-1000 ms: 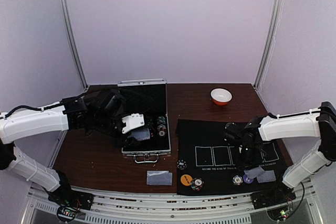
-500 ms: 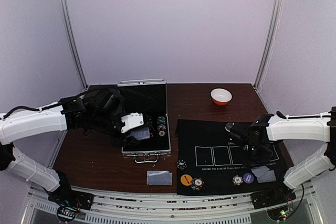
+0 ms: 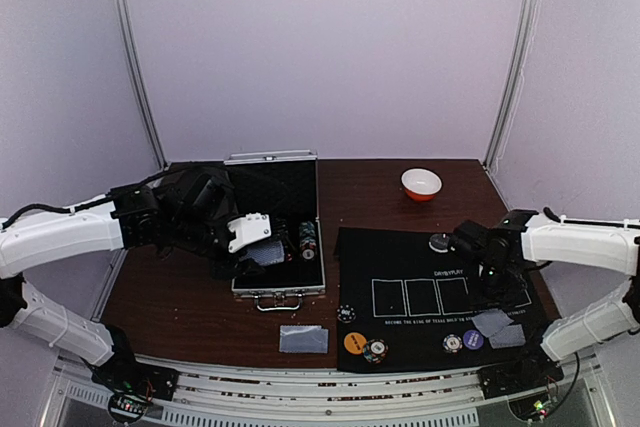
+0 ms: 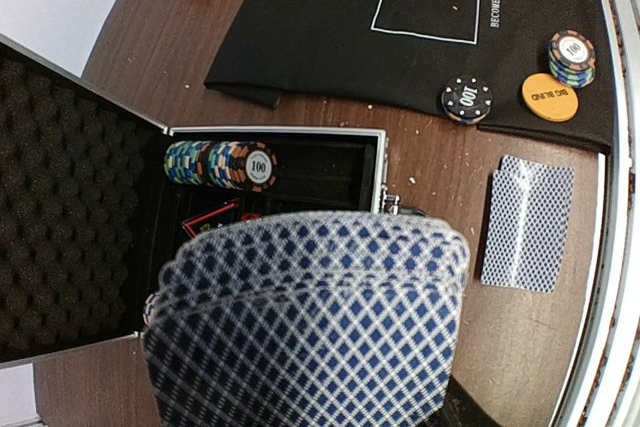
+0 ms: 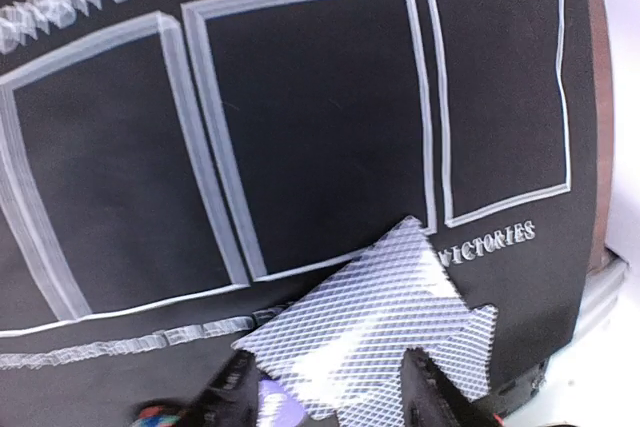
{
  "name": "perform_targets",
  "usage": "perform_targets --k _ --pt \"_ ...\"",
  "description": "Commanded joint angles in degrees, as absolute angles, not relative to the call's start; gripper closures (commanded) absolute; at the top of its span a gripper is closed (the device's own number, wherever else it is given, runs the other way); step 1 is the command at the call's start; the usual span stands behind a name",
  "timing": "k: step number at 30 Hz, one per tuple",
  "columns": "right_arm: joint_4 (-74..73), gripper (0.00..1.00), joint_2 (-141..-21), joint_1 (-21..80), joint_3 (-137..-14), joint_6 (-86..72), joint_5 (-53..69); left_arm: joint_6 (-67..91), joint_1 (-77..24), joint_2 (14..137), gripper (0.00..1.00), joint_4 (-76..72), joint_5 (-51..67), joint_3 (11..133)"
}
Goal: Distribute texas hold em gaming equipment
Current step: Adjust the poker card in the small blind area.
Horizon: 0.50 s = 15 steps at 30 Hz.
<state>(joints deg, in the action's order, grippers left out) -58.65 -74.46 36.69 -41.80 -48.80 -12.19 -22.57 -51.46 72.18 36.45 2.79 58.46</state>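
Note:
My left gripper [image 3: 256,245] hangs over the open case and is shut on a fanned bunch of grey-blue-backed playing cards [image 4: 310,322], which hide its fingers in the left wrist view. A row of striped chips [image 4: 225,163] lies in the case. My right gripper [image 3: 497,285] is open and empty, just above two overlapping cards [image 5: 385,312] on the black mat [image 3: 400,257]; its fingers [image 5: 438,397] frame them. A purple disc [image 3: 473,339], a chip [image 3: 453,344], an orange disc [image 3: 354,342], a chip stack [image 3: 375,351] and a black chip [image 3: 346,314] lie along the mat's front.
The silver case [image 3: 300,292] stands open left of the mat. More cards [image 3: 303,338] lie face down on the wood near the front edge. A white-and-orange bowl [image 3: 421,183] stands at the back right. A dark disc [image 3: 439,242] lies on the mat's far edge.
My right gripper has lifted off the cards at the mat's front right corner and drawn back towards the far right, leaving them lying there. The left arm has barely moved.

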Motion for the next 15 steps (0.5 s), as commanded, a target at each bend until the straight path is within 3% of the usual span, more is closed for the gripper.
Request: perform_targets --k 1,7,15 --pt "-52.08 0.57 -69.88 35.17 -45.43 -47.6 -10.11 -23.35 -51.11 70.64 0.48 34.0 3.87 57.92" --pt "-37.57 0.99 -73.16 29.17 -40.19 -47.45 -1.53 -23.17 -51.13 70.76 0.48 34.37 3.65 58.33" --pt "-30.8 1.0 -64.18 24.55 -27.01 -53.89 0.1 -23.29 -51.06 70.3 0.47 33.76 3.51 57.62"
